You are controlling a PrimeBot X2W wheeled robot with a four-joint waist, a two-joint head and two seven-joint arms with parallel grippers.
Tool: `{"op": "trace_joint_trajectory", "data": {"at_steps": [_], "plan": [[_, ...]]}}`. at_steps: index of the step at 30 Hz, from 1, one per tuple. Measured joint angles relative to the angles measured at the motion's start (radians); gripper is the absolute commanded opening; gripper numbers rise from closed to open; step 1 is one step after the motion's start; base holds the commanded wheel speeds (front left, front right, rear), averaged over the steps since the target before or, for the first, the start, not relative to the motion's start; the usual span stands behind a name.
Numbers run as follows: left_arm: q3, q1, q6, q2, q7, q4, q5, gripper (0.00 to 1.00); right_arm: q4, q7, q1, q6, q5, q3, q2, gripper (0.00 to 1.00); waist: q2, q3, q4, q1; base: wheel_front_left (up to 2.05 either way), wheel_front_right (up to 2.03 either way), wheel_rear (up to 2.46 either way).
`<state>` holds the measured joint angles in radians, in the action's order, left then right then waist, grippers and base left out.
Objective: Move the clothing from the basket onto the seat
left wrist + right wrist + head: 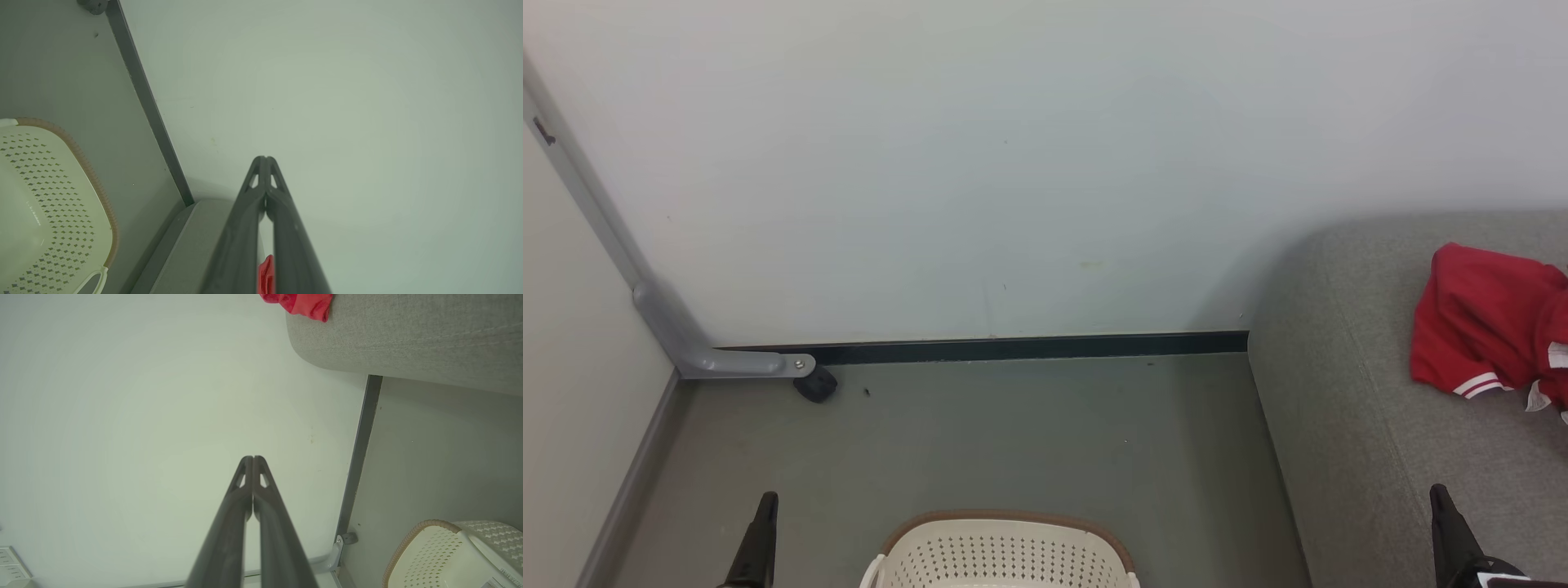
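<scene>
While the bottom edge of the head view cuts off most of the basket [1005,518], its far brown rim and a bit of wall with little holes peek in, and its inside is hidden there. Just left of it stands the left end effector [767,500]. The right end effector [1439,492] is at the lower right, over the front of the seat [1339,441]. Both are cut off low down. In the wrist views each pair of dark fingers is pressed together, tip to tip. A thin bit of red shows through the slit between the left fingers, and the rest is hidden behind them. The basket sits on the grey floor [1013,441], near the seat. Farther back on the seat lies the clothing [1478,318], a red heap with a white striped cuff, cut off by the right edge. It is well apart from the left end effector and nearer the right one, not touching it. Behind is the pale wall [1013,163].
</scene>
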<state>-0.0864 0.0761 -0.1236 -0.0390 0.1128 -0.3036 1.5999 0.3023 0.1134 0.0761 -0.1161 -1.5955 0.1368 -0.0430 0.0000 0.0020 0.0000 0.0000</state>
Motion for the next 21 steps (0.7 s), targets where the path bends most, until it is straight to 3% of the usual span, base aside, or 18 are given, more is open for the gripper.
{"op": "trace_joint_trajectory", "data": {"at_steps": [21], "plan": [[0.000,0.000,0.000,0.000,0.000,0.001,0.000,0.00,-0.001,0.000,0.000,0.000,0.000,0.000,0.000,0.00,0.0000,0.000,0.000,0.0000,0.00,0.00,0.00]]}}
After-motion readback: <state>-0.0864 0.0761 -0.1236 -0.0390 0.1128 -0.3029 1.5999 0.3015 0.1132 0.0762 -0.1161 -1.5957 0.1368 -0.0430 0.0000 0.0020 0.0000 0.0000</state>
